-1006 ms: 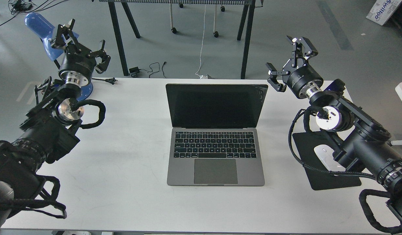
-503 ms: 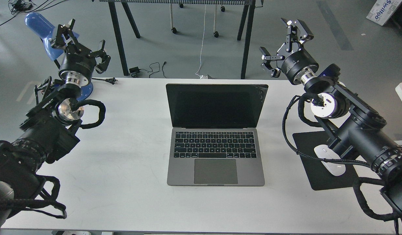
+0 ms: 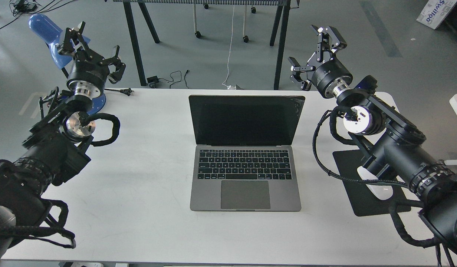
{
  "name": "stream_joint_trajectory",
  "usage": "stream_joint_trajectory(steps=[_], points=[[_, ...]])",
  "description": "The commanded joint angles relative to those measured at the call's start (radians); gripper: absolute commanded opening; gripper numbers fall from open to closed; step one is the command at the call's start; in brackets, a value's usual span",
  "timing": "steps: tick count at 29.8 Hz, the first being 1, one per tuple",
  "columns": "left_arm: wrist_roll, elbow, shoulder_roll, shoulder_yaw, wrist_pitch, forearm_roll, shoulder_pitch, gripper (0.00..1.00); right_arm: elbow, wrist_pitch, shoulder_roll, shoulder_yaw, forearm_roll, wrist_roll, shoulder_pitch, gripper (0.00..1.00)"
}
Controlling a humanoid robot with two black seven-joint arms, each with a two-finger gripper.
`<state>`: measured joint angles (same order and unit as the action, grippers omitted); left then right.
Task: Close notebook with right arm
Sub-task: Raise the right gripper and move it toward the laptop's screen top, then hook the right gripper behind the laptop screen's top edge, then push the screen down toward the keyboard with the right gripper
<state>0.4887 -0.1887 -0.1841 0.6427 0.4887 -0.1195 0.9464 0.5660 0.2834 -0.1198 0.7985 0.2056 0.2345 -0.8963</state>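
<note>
mouse pad point(image 3: 365, 185) beside open notebook point(image 3: 245, 152)

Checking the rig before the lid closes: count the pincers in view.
2. The left pincer hangs open beyond the table's far left corner; the right pincer hangs open past the notebook's top right corner.

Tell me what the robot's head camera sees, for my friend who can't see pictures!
An open grey notebook with a black screen sits mid-way on a white table. The right arm holds its open claw up past the screen's far right corner, touching nothing. The left claw hangs open far left.
</note>
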Motion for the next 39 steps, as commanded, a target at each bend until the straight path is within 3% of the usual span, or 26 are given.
stream_joint_trajectory(steps=[1, 10, 22, 39], points=[[0.000, 0.000, 0.000, 0.000, 0.000, 0.000, 0.000, 1.00, 0.000, 0.000, 0.000, -0.002, 0.000, -0.003, 0.008, 1.00], [0.000, 0.000, 0.000, 0.000, 0.000, 0.000, 0.000, 1.00, 0.031, 0.003, -0.001, -0.041, -0.005, -0.003, 0.039, 1.00], [0.000, 0.000, 0.000, 0.000, 0.000, 0.000, -0.001, 1.00, 0.241, 0.002, -0.098, -0.119, -0.005, -0.015, 0.138, 1.00], [0.000, 0.000, 0.000, 0.000, 0.000, 0.000, 0.000, 1.00, 0.402, 0.000, -0.162, -0.170, 0.000, -0.014, 0.270, 1.00]])
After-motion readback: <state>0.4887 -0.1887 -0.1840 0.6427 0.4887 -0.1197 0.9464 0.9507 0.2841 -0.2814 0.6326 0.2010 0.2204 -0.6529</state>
